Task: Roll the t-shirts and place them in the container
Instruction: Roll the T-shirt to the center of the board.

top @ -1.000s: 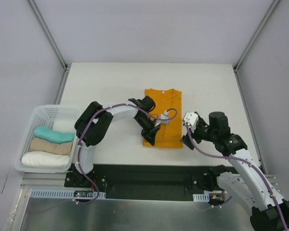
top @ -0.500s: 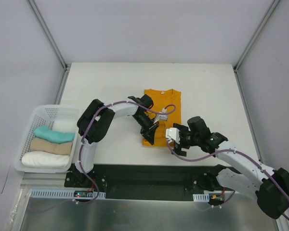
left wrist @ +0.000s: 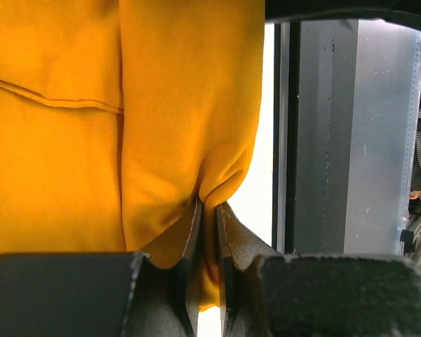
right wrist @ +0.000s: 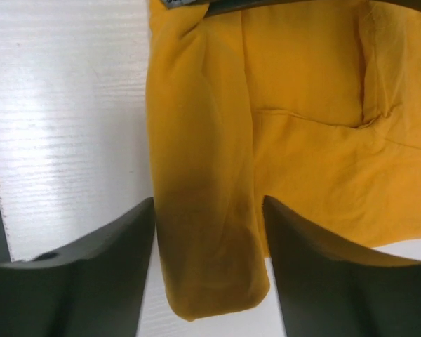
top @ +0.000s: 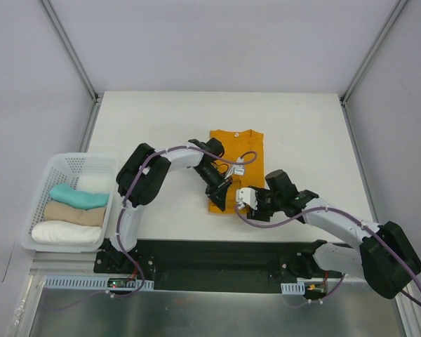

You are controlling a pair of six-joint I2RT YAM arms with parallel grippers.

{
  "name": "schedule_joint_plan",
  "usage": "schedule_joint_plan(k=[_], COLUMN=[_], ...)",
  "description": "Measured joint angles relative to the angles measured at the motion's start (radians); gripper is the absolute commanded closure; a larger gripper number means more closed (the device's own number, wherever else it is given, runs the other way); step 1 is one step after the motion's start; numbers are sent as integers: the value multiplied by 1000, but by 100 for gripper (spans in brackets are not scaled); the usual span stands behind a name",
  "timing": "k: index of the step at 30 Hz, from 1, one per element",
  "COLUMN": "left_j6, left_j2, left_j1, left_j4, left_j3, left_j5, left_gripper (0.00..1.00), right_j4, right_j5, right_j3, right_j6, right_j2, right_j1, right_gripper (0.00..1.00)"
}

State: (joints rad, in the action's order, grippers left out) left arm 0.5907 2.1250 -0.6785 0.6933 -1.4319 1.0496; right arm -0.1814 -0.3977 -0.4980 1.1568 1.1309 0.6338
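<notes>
Plain mustard-orange fabric t-shirt (top: 238,158) lies flat mid white surface (top: 147,119), folded to a narrow strip, neck at the far end. Near hem is bunched up. Left hand (left wrist: 209,210) is clamped on a fold of that near hem, fabric pinched between its fingers. Right hand (right wrist: 209,203) is at the hem's near right corner, jaws apart and astride the thick folded edge, not closed on it. White plastic basket (top: 63,165) at left holds rolled cloths: teal, beige, white.
</notes>
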Motion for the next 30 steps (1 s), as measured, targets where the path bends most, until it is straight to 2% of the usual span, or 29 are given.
schedule_joint_plan(k=[1, 2, 5, 8, 14, 19, 28, 29, 30], left_j6=[0, 0, -5, -29, -102, -163, -210, -211, -214], left_j2=[2, 2, 3, 3, 4, 18, 80, 83, 86], left_j1=[0, 2, 13, 27, 53, 57, 58, 58, 59], left_j4=[1, 2, 3, 16, 61, 78, 74, 74, 75], left_j3=[0, 0, -1, -4, -12, -26, -64, -67, -69], left_j5=[1, 3, 21, 45, 114, 159, 152, 147, 143], left_gripper=[100, 100, 100, 100, 100, 100, 99, 96, 87], right_j4=[-2, -4, -33, -113, -336, -528, -727, -755, -778], right_j5=[2, 3, -5, -45, -172, -293, -415, -423, -430], right_j3=[0, 0, -9, -63, -237, -352, -500, -529, -554], right_j6=[8, 15, 34, 41, 51, 92, 146, 149, 151], right_j2=[8, 16, 37, 74, 193, 354, 637, 672, 703], right_j1=[0, 0, -1, -14, -96, -180, -301, -309, -314], right_gripper=[53, 61, 74, 80, 84, 86, 87, 87, 88])
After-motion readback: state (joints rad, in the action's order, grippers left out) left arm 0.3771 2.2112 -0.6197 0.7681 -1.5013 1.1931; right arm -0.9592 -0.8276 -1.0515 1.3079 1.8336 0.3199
